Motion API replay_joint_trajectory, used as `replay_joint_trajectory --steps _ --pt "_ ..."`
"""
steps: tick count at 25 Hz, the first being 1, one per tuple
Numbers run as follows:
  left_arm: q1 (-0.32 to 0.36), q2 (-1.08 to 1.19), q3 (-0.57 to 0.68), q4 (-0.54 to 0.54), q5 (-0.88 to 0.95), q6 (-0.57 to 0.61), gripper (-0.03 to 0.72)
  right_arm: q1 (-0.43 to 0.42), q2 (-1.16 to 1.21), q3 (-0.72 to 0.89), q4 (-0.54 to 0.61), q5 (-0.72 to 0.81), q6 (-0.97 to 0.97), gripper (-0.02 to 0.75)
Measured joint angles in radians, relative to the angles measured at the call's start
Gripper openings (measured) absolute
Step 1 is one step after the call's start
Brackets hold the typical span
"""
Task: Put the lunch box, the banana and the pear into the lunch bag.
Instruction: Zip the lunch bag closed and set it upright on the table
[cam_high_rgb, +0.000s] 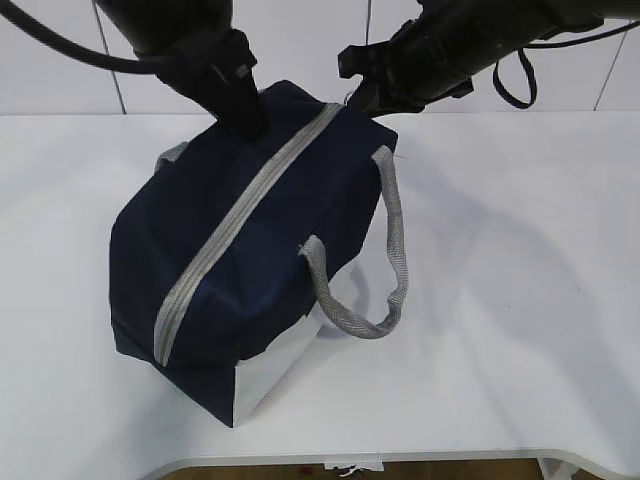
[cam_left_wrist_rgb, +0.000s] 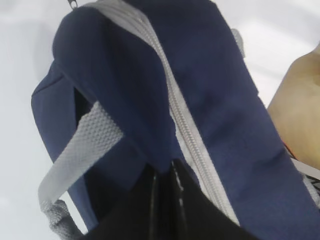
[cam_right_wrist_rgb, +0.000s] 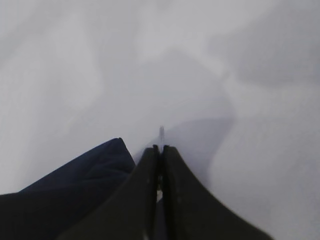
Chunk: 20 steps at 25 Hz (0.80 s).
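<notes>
The navy lunch bag (cam_high_rgb: 270, 250) stands on the white table with its grey zipper (cam_high_rgb: 240, 215) shut along the top. My left gripper (cam_high_rgb: 245, 115) is shut on the bag's navy fabric at the far end, just left of the zipper; the left wrist view shows it (cam_left_wrist_rgb: 164, 172) pinching cloth beside the zipper (cam_left_wrist_rgb: 185, 115). My right gripper (cam_high_rgb: 355, 100) is at the zipper's far end. In the right wrist view it (cam_right_wrist_rgb: 161, 149) is shut on a thin metal zipper pull (cam_right_wrist_rgb: 161, 132) that sticks out past the tips. The lunch box, banana and pear are out of view.
A grey webbing handle (cam_high_rgb: 395, 230) loops down the bag's right side, and another (cam_left_wrist_rgb: 85, 145) hangs on the left side. White table (cam_high_rgb: 520, 300) lies around the bag. A tan surface (cam_left_wrist_rgb: 300, 100) shows at the right edge of the left wrist view.
</notes>
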Motion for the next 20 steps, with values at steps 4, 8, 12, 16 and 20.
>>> replay_joint_trajectory --steps 4,8,12,16,20 --pt "0.0 0.025 0.0 0.018 -0.003 0.002 -0.004 0.0 0.001 0.0 0.0 -0.029 0.0 0.131" --pt "0.0 0.033 0.0 0.04 -0.005 0.004 -0.004 0.0 0.001 0.0 0.0 -0.047 0.0 0.318" --pt "0.004 0.033 0.0 0.07 -0.011 -0.001 -0.004 0.0 0.001 0.0 -0.043 -0.041 0.0 0.417" --pt "0.037 0.033 0.0 0.087 -0.013 -0.066 -0.002 0.0 -0.007 0.0 -0.152 0.015 0.034 0.433" --pt "0.079 0.033 0.0 0.095 -0.013 -0.156 0.049 0.0 -0.047 0.0 -0.254 0.096 0.075 0.435"
